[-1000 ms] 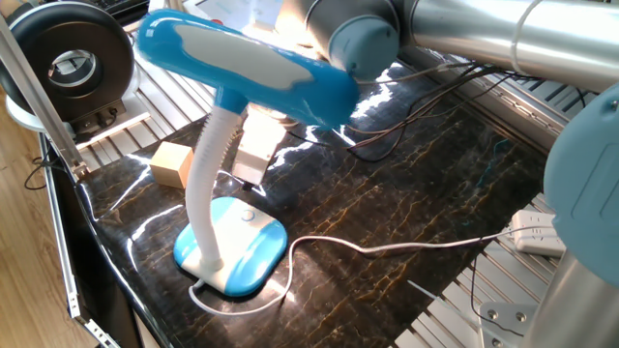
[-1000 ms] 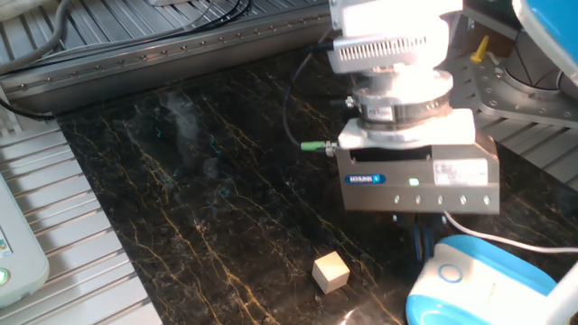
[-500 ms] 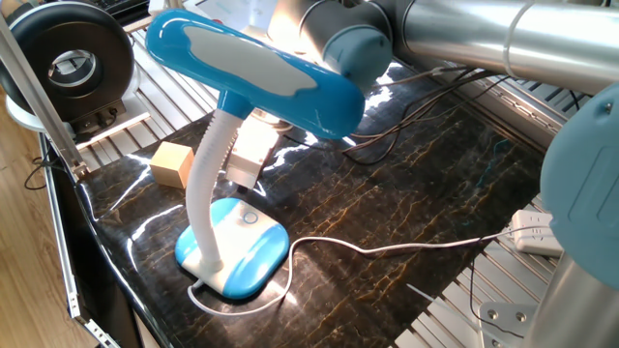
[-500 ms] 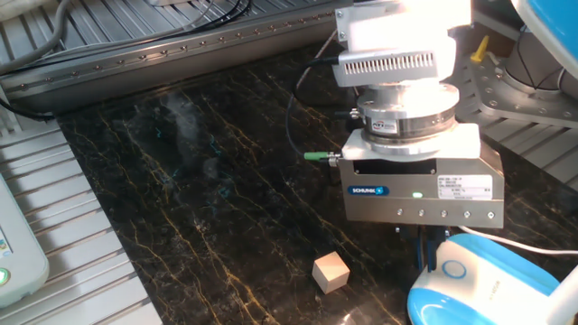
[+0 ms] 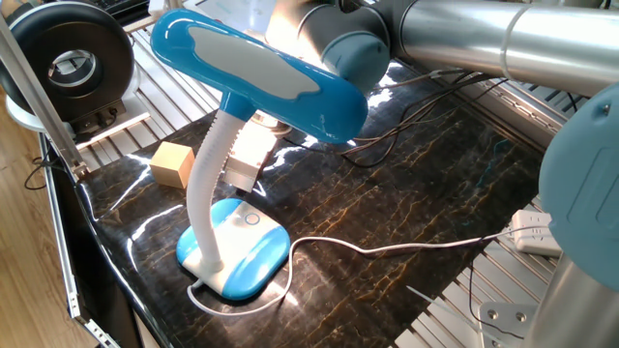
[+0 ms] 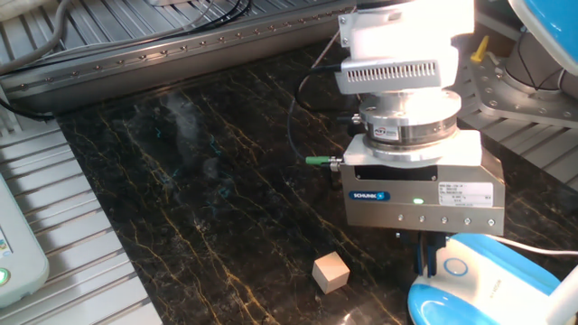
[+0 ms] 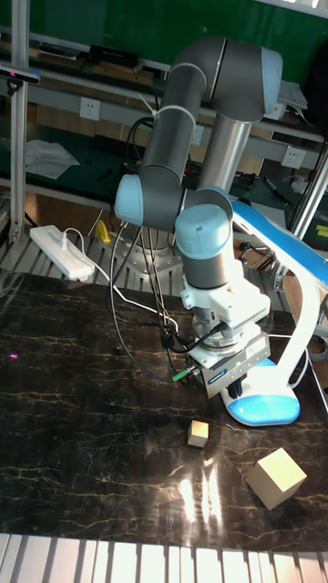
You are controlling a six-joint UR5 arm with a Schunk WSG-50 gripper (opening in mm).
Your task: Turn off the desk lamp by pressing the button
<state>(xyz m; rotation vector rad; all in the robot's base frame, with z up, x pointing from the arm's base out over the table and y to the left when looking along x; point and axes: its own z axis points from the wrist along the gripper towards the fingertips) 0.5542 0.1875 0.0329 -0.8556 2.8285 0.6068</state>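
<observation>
The desk lamp has a blue and white oval head on a white ribbed neck, above a blue base. The base also shows at the lower right of the other fixed view and in the tall view. The button is a small whitish circle on the base's top. My gripper hangs at a tilt over the base's near edge, just left of the button. Its dark fingers sit together with no gap showing, holding nothing. In the tall view the gripper is at the base's left rim.
A small wooden cube lies on the dark marble table, left of the lamp base. A bigger wooden block sits beyond the lamp neck. The lamp's white cord runs to a power strip. Black cables trail behind the arm.
The gripper has come lower and closer to the lamp base, its fingers now beside the button. The lamp head and base have shifted slightly to the right in the fixed view.
</observation>
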